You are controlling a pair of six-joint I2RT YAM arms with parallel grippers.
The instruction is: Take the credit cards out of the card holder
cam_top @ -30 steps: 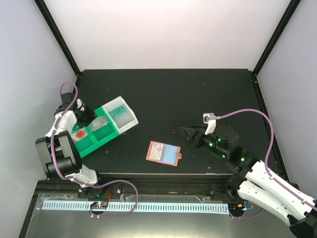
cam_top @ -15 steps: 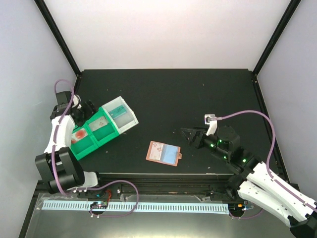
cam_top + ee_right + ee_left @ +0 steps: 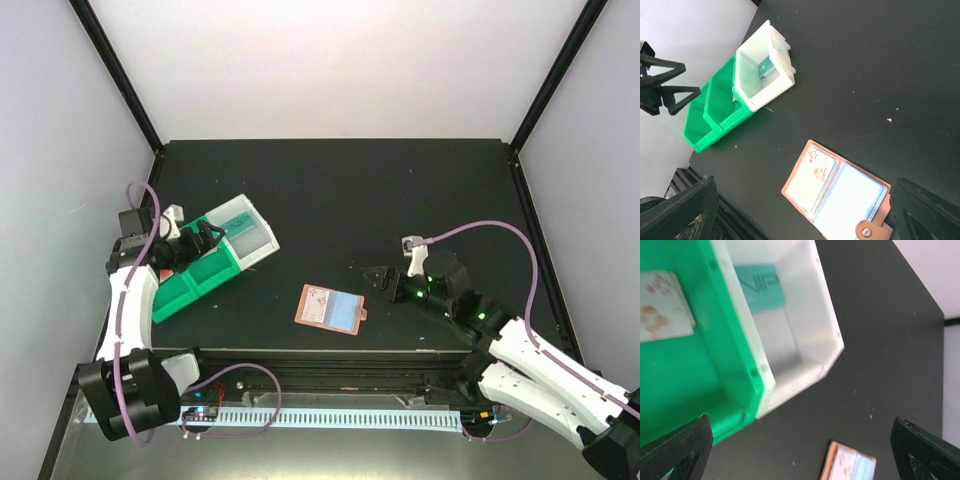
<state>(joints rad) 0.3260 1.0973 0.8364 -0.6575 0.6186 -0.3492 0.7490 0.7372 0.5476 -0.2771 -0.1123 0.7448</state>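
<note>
The card holder lies open on the black table, tab to the right. In the right wrist view the card holder shows a pale card with red marks in its left pocket and a grey-blue sleeve on its right half. My right gripper hovers open just right of the holder, nothing between its fingers. My left gripper hangs open and empty over the tray. Below it lie a teal card in the white bin and a pale red-marked card in a green compartment.
The green-and-white compartment tray stands at the left of the table, its white bin nearest the holder. Black frame posts rise at the back corners. A rail runs along the near edge below the holder.
My left gripper has opened wide and swung right from the tray's left end to over its middle. My right gripper has sunk a little.
</note>
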